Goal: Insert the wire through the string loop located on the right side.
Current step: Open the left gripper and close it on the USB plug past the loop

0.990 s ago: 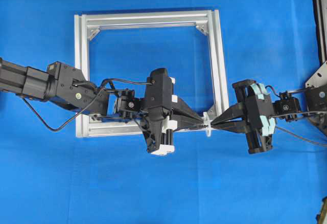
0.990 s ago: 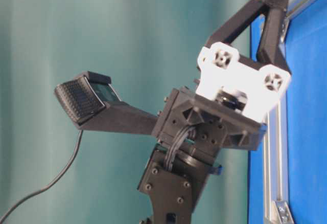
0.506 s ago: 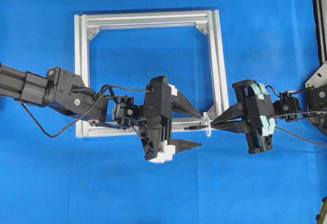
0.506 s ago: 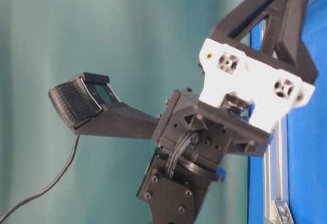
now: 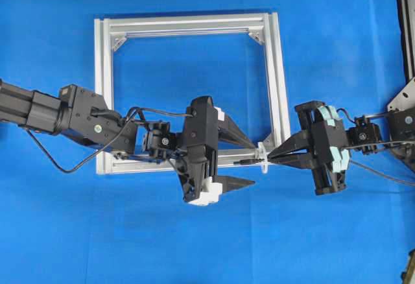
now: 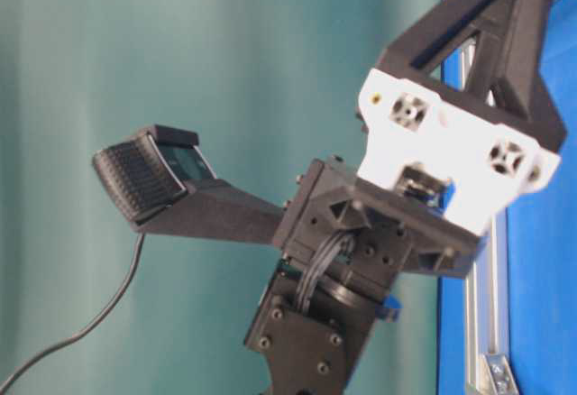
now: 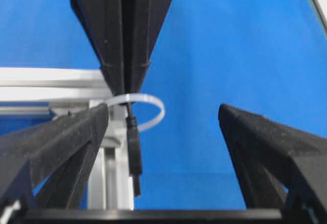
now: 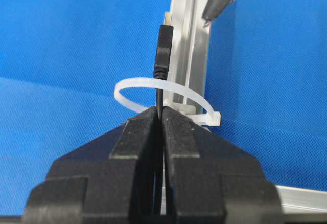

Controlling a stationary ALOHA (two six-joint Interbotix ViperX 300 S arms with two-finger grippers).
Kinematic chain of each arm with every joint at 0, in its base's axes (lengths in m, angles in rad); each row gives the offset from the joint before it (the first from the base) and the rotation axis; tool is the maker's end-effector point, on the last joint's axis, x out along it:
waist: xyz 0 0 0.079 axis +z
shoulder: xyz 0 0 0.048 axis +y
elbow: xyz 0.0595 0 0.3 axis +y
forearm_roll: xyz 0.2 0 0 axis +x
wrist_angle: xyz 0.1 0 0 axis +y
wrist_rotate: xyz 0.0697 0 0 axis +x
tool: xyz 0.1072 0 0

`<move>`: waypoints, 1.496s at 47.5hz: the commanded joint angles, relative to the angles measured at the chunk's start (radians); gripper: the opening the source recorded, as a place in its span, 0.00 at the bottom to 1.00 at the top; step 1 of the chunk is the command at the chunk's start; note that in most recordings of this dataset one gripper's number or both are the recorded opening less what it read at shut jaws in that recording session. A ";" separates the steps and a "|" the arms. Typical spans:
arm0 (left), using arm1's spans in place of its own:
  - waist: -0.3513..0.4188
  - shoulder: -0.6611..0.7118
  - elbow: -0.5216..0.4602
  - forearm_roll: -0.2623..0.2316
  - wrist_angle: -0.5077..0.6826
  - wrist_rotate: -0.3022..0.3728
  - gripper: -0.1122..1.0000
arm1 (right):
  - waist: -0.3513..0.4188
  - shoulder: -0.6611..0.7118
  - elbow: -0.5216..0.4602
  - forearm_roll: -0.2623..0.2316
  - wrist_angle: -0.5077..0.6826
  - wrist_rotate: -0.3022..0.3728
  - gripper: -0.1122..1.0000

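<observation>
The wire's dark plug (image 8: 163,50) has passed through the white string loop (image 8: 134,85), which stands on the silver frame (image 8: 191,45) near its lower right corner. My right gripper (image 8: 160,110) is shut on the thin wire just behind the loop (image 5: 262,157). My left gripper (image 5: 251,163) is open, with its fingers either side of the plug (image 7: 134,147) and touching nothing. In the left wrist view the left gripper (image 7: 162,115) faces the loop (image 7: 161,112). In the table-level view the same gripper's wrist camera stands out to one side.
The square aluminium frame (image 5: 104,89) lies on blue cloth. The left arm's own black cable (image 5: 65,161) loops over the cloth beside the frame's left rail. Dark equipment (image 5: 405,24) stands at the right edge.
My left gripper has opened and let go of the wire's plug. The right gripper has stayed shut on the wire.
</observation>
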 commanded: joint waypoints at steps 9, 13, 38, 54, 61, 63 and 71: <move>0.003 0.071 -0.058 0.003 0.000 0.000 0.91 | 0.000 -0.006 -0.014 0.003 -0.009 -0.002 0.07; 0.005 0.091 -0.064 0.003 0.000 0.000 0.91 | -0.002 -0.006 -0.014 0.003 -0.009 -0.002 0.07; 0.005 0.089 -0.055 0.005 0.000 -0.002 0.91 | 0.000 -0.006 -0.014 0.002 -0.008 -0.002 0.07; 0.005 0.089 -0.055 0.003 0.000 -0.002 0.91 | -0.002 -0.005 -0.014 0.002 -0.005 -0.002 0.07; 0.003 0.089 -0.055 0.003 0.002 -0.002 0.91 | -0.002 -0.006 -0.014 0.002 -0.005 -0.002 0.07; 0.002 0.089 -0.058 0.003 0.000 -0.002 0.91 | -0.002 -0.006 -0.014 0.003 -0.005 -0.002 0.07; -0.002 0.089 -0.060 0.005 0.002 -0.002 0.87 | 0.000 -0.006 -0.015 0.003 -0.005 -0.002 0.07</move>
